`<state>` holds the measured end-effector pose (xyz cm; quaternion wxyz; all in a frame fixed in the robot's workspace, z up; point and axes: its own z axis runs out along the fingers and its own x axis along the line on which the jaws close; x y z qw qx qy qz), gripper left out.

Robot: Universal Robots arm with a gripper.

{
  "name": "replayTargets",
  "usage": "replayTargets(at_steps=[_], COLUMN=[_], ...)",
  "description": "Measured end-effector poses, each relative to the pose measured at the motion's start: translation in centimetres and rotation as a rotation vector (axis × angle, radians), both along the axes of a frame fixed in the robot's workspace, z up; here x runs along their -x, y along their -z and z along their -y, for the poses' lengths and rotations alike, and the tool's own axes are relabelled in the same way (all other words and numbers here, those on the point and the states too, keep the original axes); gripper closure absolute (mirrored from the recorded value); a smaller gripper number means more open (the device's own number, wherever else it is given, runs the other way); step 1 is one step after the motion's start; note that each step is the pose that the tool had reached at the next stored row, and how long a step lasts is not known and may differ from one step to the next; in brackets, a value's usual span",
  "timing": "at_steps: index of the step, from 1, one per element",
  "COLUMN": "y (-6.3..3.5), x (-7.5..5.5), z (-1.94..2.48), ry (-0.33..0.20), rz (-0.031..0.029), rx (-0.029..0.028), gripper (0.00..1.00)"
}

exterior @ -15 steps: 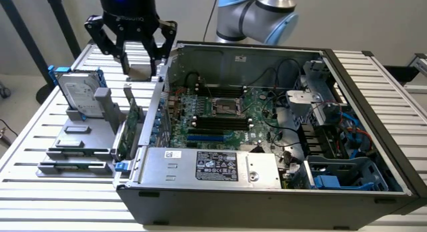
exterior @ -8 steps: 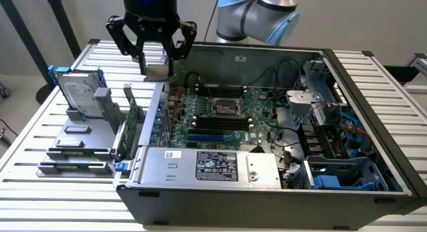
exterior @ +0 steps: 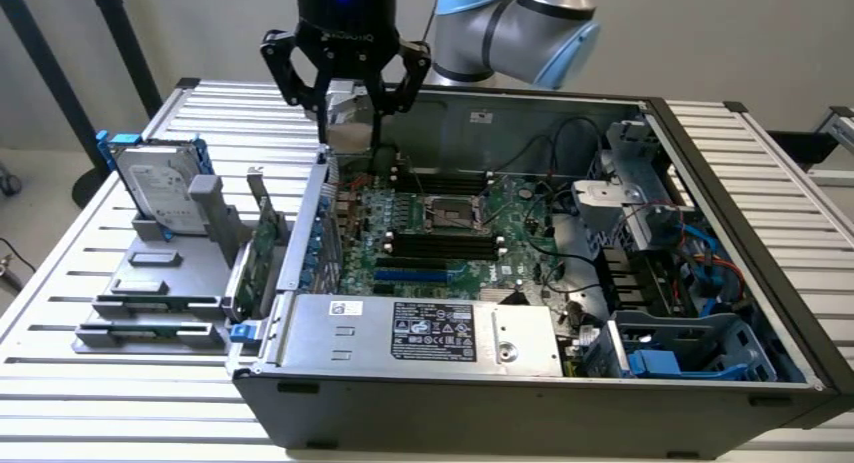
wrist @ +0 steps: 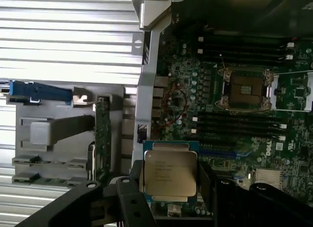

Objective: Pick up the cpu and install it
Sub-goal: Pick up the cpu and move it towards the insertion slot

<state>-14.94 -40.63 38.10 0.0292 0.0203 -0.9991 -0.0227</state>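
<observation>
Gripper [wrist: 170, 188] is clamped on the cpu [wrist: 170, 172]. The chip sits flat between the two black fingers [wrist: 131, 195], silver top facing the wrist camera, held clear above the PC. In the exterior view the gripper [exterior: 354, 101] hangs over the case wall [exterior: 324, 173] with the cpu [exterior: 350, 123] in its grip. The motherboard [wrist: 195, 104] socket [wrist: 246, 90] lies below and off to one side, well apart from the chip. The grey parts tray [exterior: 154, 283] with the hard drive [exterior: 160, 188] is below on the other side.
</observation>
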Motion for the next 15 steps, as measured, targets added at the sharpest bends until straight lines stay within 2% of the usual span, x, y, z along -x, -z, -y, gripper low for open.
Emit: replayTargets(at_steps=[10, 12, 15], y=[1.72, 2.08, 2.63], x=[-2.9, -3.7, -5.1], z=[-3.72, -4.22, -4.63], ry=[0.0, 0.0, 0.0], rz=[0.0, 0.0001, 0.0001], rx=[0.0, 0.0, 0.0001], gripper=[0.46, 0.46, 0.46])
